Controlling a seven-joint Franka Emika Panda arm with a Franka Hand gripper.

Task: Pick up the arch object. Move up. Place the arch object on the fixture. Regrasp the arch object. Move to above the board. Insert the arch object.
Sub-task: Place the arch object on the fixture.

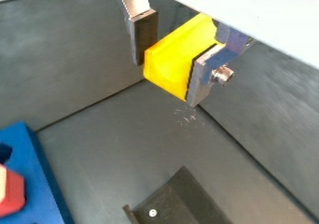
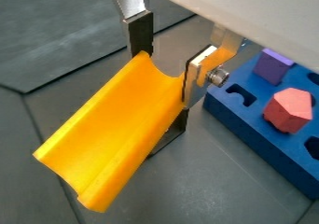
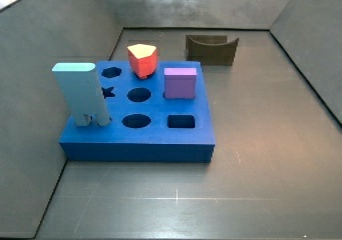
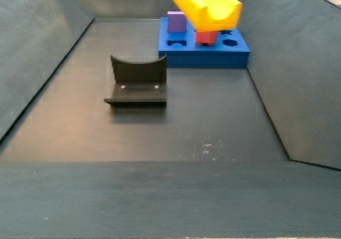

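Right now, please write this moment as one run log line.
gripper: shut on arch object | arch object: held in air, off floor | fixture: empty | board: arch not inserted

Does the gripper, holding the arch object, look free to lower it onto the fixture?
Probably yes. The gripper holds the arch object aloft, and the fixture stands open-topped on bare floor, apart from the board.

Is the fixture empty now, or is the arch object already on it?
Empty. In a side view the fixture holds nothing, while the arch object is up in the air; a wrist view shows the tool clamping it.
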